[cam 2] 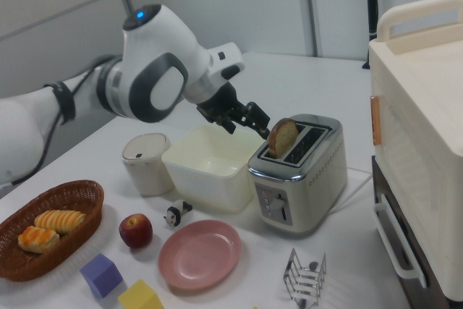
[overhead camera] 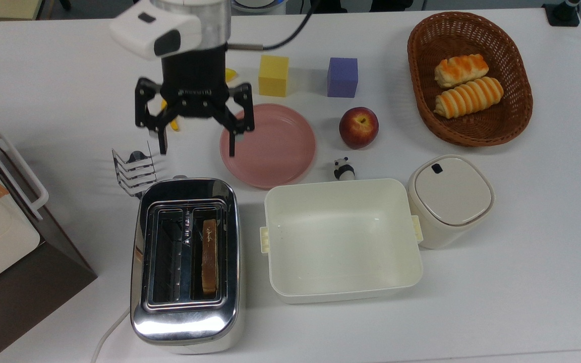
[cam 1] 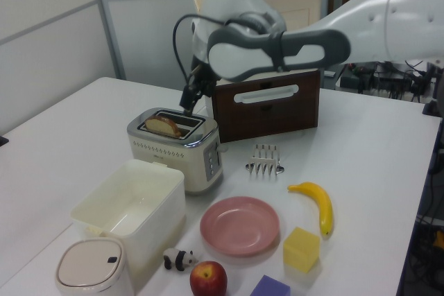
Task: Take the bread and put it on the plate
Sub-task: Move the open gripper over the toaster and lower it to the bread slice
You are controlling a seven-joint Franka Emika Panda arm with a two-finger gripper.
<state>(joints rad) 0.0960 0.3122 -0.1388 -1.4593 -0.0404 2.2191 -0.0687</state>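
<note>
1. The bread stands on edge in one slot of the toaster, the slot on the top view's right; in the right view its upper part rises above the slot, and that is what we can grasp.
2. We judge the step in hand to be the reach. To do it well we should line the fingers up so that they meet the slice's two flat faces, come down from above, and close only on the part that stands out of the slot, clear of the metal rim.
3. The gripper is spread wide and holds nothing.
4. In the top view it hangs above the toaster's upper end, between the toast rack and the plate, short of the bread.
5. In the right view it sits just beside the slice, on the right view's left.
6. The plate lies bare beside the toaster, so the carry should be short.
</note>
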